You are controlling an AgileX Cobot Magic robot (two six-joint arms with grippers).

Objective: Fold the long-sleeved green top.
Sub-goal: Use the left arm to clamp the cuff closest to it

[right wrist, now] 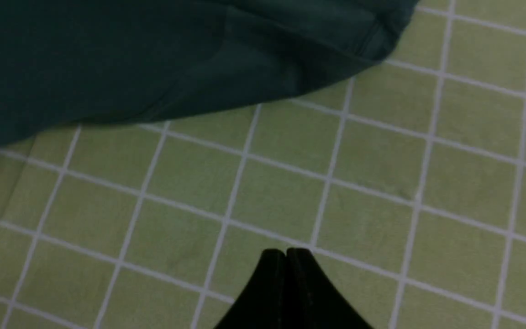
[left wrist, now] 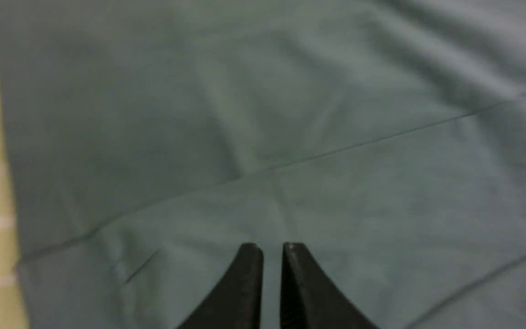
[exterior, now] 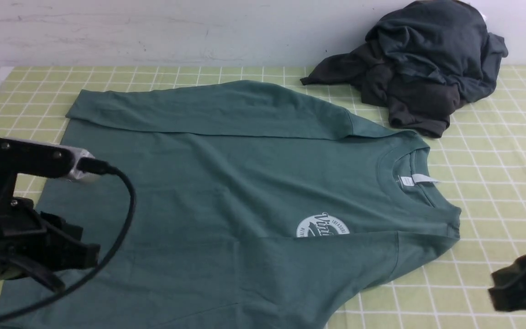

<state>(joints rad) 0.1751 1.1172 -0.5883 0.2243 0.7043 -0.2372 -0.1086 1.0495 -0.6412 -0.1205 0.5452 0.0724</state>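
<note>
Nearest the camera, the left pincer (left wrist: 270, 249) hangs well above the green long-sleeved top (exterior: 226, 192), its tips parted by a narrow slit with nothing between them. The right pincer (right wrist: 286, 251) is clenched tip to tip on nothing, over bare yellow-green checked surface (exterior: 496, 173) just beside the top's near shoulder edge. The top lies flat across the middle of the surface, collar toward the right. Its near sleeve (exterior: 336, 265) is folded in over the chest and covers the lower part of the round white logo (exterior: 322, 226). A white neck label (exterior: 416, 179) shows inside the collar. The far sleeve (exterior: 208, 109) lies folded along the far edge. Beyond it on the right, a heap of dark garments (exterior: 423, 64) rests against the white wall (exterior: 153, 32).
</note>
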